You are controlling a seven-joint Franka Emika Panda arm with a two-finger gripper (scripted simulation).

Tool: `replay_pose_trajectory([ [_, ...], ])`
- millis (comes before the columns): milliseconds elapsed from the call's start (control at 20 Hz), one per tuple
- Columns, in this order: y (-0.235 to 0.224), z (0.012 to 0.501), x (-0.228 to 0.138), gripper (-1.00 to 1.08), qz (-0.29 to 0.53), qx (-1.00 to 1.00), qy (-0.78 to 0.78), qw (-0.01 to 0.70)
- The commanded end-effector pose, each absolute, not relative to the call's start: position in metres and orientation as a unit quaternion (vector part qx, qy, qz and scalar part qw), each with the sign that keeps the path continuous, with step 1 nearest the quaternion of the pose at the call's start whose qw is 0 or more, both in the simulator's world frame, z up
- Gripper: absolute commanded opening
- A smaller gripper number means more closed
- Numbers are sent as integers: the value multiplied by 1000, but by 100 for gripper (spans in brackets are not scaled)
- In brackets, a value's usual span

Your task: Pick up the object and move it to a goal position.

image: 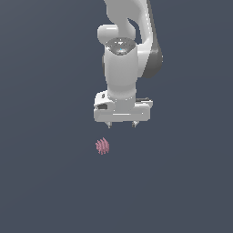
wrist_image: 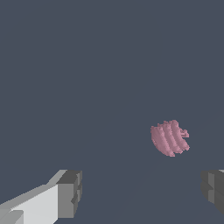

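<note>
The object (image: 102, 146) is a small pink roundish lump with ridged stripes, lying on the dark grey floor. My white gripper (image: 122, 124) hangs above it and a little toward the exterior view's right, apart from it. The jaws stand wide open with nothing between them. In the wrist view the object (wrist_image: 169, 138) shows beyond the two grey fingertips (wrist_image: 70, 194), nearer the one at the picture's edge, off the middle of the gap of the gripper (wrist_image: 140, 192).
The white arm (image: 122, 63) rises behind the gripper toward the top of the exterior view. Only plain dark grey floor (image: 45, 182) surrounds the object; no other item or goal marker shows.
</note>
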State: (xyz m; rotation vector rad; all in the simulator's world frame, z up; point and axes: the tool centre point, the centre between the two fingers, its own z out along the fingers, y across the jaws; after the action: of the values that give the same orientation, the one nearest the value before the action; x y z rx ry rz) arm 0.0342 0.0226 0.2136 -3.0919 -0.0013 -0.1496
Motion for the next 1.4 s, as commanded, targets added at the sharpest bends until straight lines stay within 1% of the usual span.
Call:
replay_pose_trajectory([
  [0, 18, 208, 35, 100, -46, -999, -9, 21],
  [350, -4, 180, 41, 100, -36, -998, -54, 13],
  [900, -52, 118, 45, 100, -11, -988, -152, 2],
  [1350, -70, 93, 44, 100, -1, -982, -190, 0],
])
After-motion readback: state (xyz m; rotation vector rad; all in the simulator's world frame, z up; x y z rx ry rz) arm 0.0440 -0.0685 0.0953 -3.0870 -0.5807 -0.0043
